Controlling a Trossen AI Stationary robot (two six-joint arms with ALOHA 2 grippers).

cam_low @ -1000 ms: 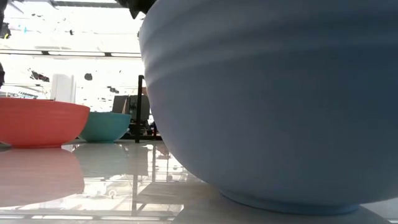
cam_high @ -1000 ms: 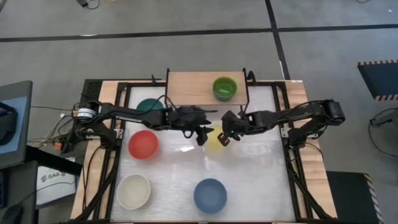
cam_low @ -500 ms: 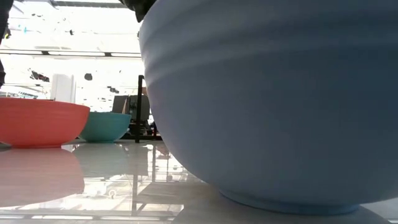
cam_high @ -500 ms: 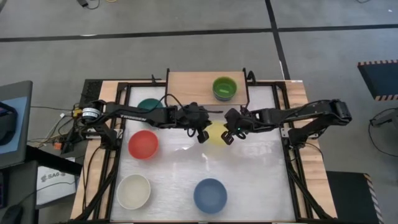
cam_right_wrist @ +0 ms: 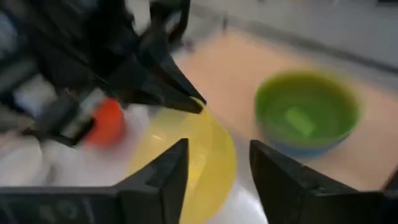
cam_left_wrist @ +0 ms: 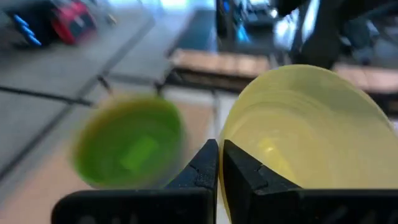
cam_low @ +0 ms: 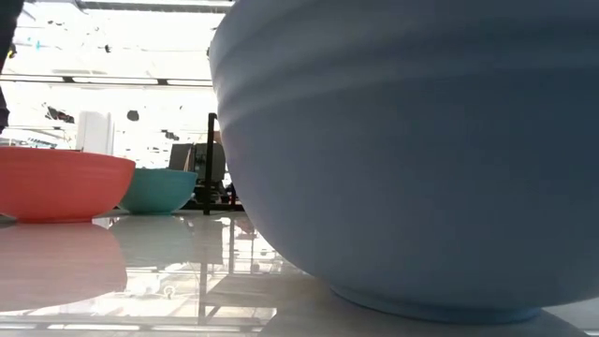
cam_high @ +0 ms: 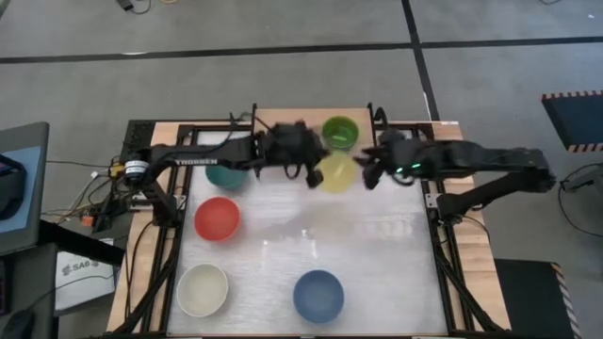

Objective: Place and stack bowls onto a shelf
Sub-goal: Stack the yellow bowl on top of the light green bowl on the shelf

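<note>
Six bowls in view: yellow, lime green, dark teal, red, white and blue.
Yellow bowl (cam_high: 335,173): raised above the table just in front of the shelf, tilted, pinched at its rim — the left wrist view shows it beside the green one (cam_left_wrist: 311,137).
Left gripper (cam_high: 311,175): reaching in from the left, its fingers (cam_left_wrist: 208,168) pressed together on the yellow bowl's rim.
Right gripper (cam_high: 367,172): just to the right of the yellow bowl, fingers (cam_right_wrist: 163,175) opening, just letting go of it; the bowl's rim still shows between them in the right wrist view (cam_right_wrist: 186,155).
Shelf (cam_high: 283,127): light-wood board at the far middle of the table, partly covered by the left arm.
Lime green bowl (cam_high: 340,131): sitting on the right part of the shelf, upright, close behind the yellow bowl; seen blurred in both wrist views (cam_left_wrist: 130,149) (cam_right_wrist: 306,113).
Dark teal bowl (cam_high: 224,175): on the table left of the shelf, partly under the left arm; low view shows it behind the red one (cam_low: 157,190).
Red bowl (cam_high: 218,218): on the table, left of centre, apart from the others (cam_low: 58,183).
White bowl (cam_high: 203,289): near left corner of the table.
Blue bowl (cam_high: 317,295): near middle edge — it fills most of the low view (cam_low: 412,159).
</note>
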